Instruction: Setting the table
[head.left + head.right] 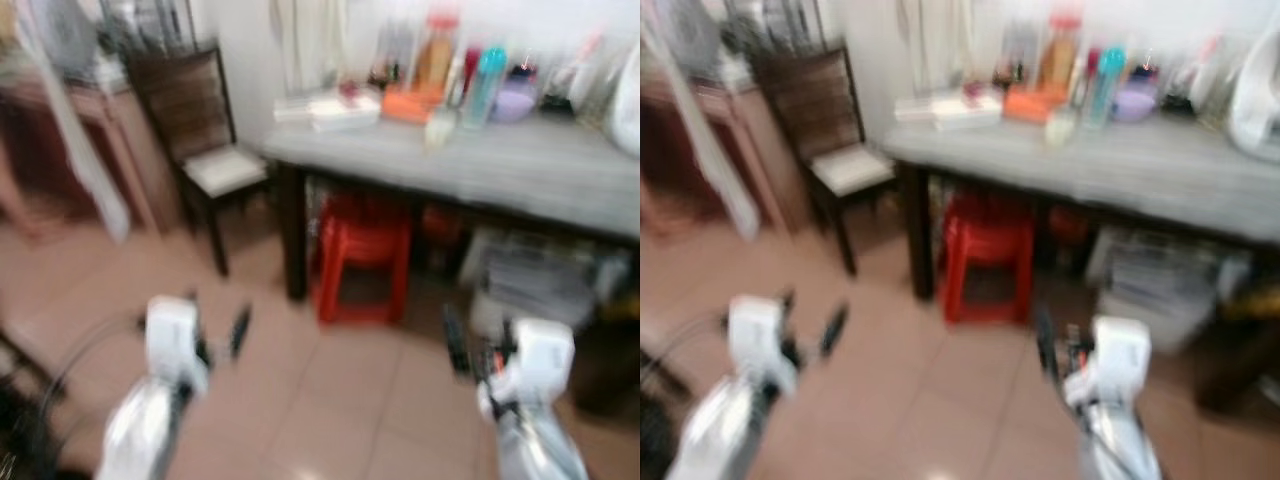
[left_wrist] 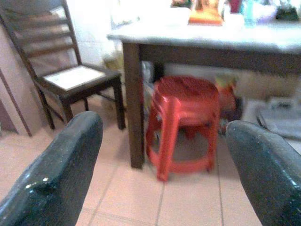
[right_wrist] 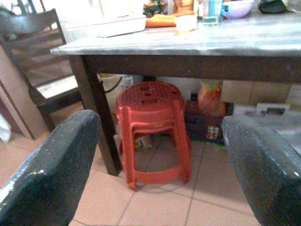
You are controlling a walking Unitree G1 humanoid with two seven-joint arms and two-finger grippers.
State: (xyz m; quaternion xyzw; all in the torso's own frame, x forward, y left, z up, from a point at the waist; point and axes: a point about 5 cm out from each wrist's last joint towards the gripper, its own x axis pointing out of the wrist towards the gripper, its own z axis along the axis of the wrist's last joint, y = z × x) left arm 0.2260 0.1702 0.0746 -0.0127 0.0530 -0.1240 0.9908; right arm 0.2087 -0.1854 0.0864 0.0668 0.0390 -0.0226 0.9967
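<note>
A grey-topped table (image 1: 520,170) with dark legs stands ahead against the wall. Along its back are bottles (image 1: 487,80), a purple bowl (image 3: 240,7), a glass (image 3: 211,10), a small pale cup (image 3: 186,22), an orange item (image 3: 162,20) and a white tray (image 3: 120,24). My left gripper (image 1: 215,322) and right gripper (image 1: 475,345) are held at about table-top height, short of the table. Both are open with nothing between them; the left fingers (image 2: 61,165) and right fingers (image 3: 56,165) frame the table's near corner. The head views are blurred.
A red plastic stool (image 3: 153,127) sits under the table by its corner leg (image 3: 96,122). A dark wooden chair (image 1: 200,150) with a pale seat stands left of the table. Boxes and bags (image 1: 540,280) lie under the table's right part. Tiled floor (image 1: 330,400) lies before me.
</note>
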